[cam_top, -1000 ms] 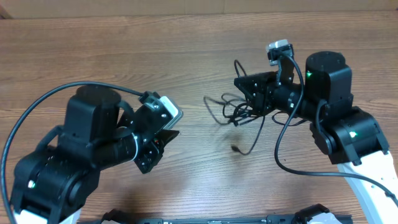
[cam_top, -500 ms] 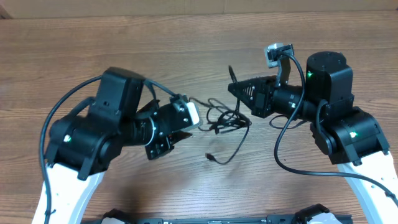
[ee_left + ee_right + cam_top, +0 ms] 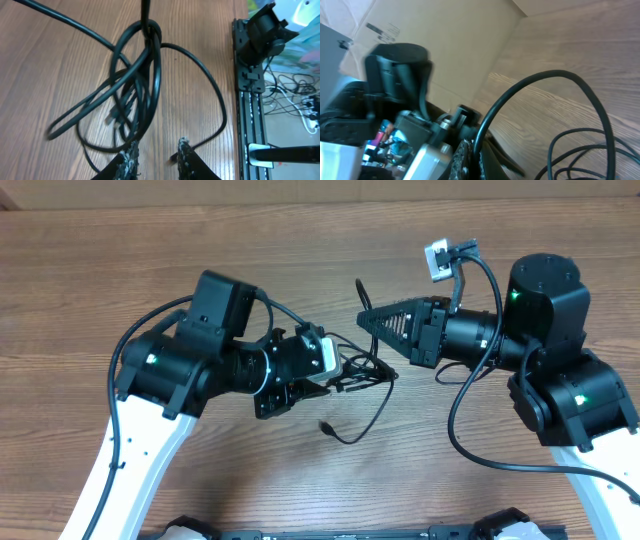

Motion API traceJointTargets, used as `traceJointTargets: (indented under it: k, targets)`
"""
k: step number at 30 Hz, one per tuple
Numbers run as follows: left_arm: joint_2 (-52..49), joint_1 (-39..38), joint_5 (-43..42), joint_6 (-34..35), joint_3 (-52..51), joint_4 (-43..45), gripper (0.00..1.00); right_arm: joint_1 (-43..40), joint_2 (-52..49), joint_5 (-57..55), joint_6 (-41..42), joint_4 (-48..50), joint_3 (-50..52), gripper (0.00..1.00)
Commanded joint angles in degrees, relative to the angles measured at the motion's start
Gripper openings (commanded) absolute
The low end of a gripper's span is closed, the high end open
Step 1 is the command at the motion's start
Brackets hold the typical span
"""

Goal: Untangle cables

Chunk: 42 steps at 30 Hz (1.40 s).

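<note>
Closed on a single strand, the right gripper (image 3: 366, 319) pinches the thin black cables (image 3: 372, 377) above the brown wood-grain table (image 3: 300, 240), and a bent loop of the strand pokes up past the fingers. The rest of the cables lie in a loose, overlapping tangle just below that grip. On the tangle's opposite side, the left gripper (image 3: 156, 152) has its fingers parted, with bare wood between them and one loop running just beside one finger. A lone strand curves out of the tangle toward the arms' bases and ends in a small plug (image 3: 325, 426).
</note>
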State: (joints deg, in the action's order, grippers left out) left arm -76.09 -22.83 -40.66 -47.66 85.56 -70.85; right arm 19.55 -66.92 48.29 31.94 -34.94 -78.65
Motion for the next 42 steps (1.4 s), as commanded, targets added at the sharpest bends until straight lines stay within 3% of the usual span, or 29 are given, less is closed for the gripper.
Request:
traceJointTargets:
  k: [1, 4, 5, 8, 13, 14, 15, 16, 35, 36, 37, 38, 42]
  targets:
    - [-1.2, -0.1, -4.3, -3.0, -0.3, 0.0, 0.27, 0.8, 0.7, 1.5, 3.3, 1.8, -2.1, 0.04]
    - [-1.7, -0.1, -5.0, -3.6, -0.3, 0.2, 0.38, 1.4, 0.7, 1.6, 4.5, 3.4, -2.1, 0.04]
    - [-1.7, -0.1, -5.5, -3.8, -0.3, 0.3, 0.38, 1.6, 0.7, 1.6, 5.3, 4.0, -2.1, 0.04]
    - [-1.8, -0.1, -6.3, -3.8, -0.3, 1.3, 0.23, 2.4, 0.7, 2.3, 7.9, 6.5, -2.1, 0.04]
    - [-1.9, -0.1, -7.8, -3.8, -0.3, 2.6, 0.34, 5.1, 0.7, 3.9, 12.5, 12.0, -2.1, 0.04]
    - [-1.9, -0.1, -7.9, -3.8, -0.3, 2.7, 0.27, 5.6, 0.7, 3.9, 13.2, 12.7, -2.1, 0.04]
    - [-1.9, -0.1, -7.9, -3.8, -0.3, 2.8, 0.10, 5.9, 0.7, 3.9, 14.1, 13.4, -2.1, 0.04]
    - [-1.9, -0.1, -7.8, -3.8, -0.3, 2.8, 0.04, 6.2, 0.7, 3.9, 14.6, 13.9, -2.1, 0.04]
    - [-1.9, -0.1, -7.5, -1.2, -1.5, -1.5, 0.04, 3.5, 0.7, -1.7, 13.0, 18.6, -2.1, 0.04]
    - [-1.9, -0.1, -7.7, -1.2, -1.9, -1.5, 0.04, 3.5, 0.7, -1.7, 11.1, 18.1, -2.1, 0.31]
    - [-1.8, -0.1, -8.4, -1.0, -1.9, -1.7, 0.04, 3.5, 0.6, -1.7, 9.2, 16.9, -2.1, 0.71]
    - [-1.8, -0.1, -9.2, -1.0, -1.9, -1.8, 0.04, 3.5, 0.5, -1.7, 6.8, 14.9, -2.1, 0.95]
    - [-1.1, -0.1, -13.1, -1.0, -1.9, -1.1, 0.04, 3.5, -0.4, -2.4, -1.2, 5.7, -2.1, 0.98]
